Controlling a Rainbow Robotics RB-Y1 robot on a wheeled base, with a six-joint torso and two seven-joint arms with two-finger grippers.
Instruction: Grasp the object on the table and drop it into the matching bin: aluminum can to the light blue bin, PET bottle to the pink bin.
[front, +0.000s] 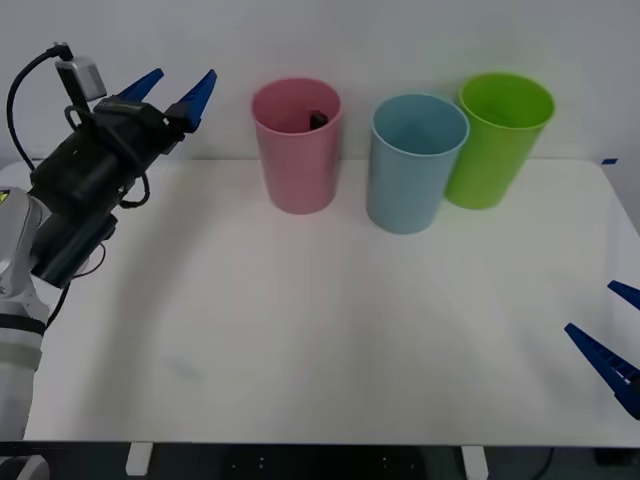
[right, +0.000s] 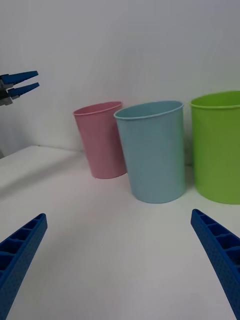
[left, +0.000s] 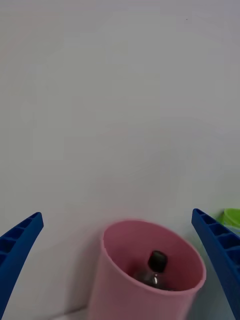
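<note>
The PET bottle (left: 156, 272) lies inside the pink bin (front: 296, 150), its black cap (front: 318, 120) showing below the rim in the front view. The pink bin (left: 150, 280) stands at the table's far edge, left of the light blue bin (front: 415, 165). My left gripper (front: 172, 95) hangs open in the air, up and to the left of the pink bin, holding nothing. My right gripper (front: 612, 345) is open well above the table's right edge, far from the bins. In the right wrist view the pink bin (right: 102, 140) and light blue bin (right: 154, 150) stand side by side.
A lime green bin (front: 497, 140) stands right of the light blue one, touching or nearly touching it. The white table (front: 330, 330) is bare in front of the bins. A white wall rises behind them.
</note>
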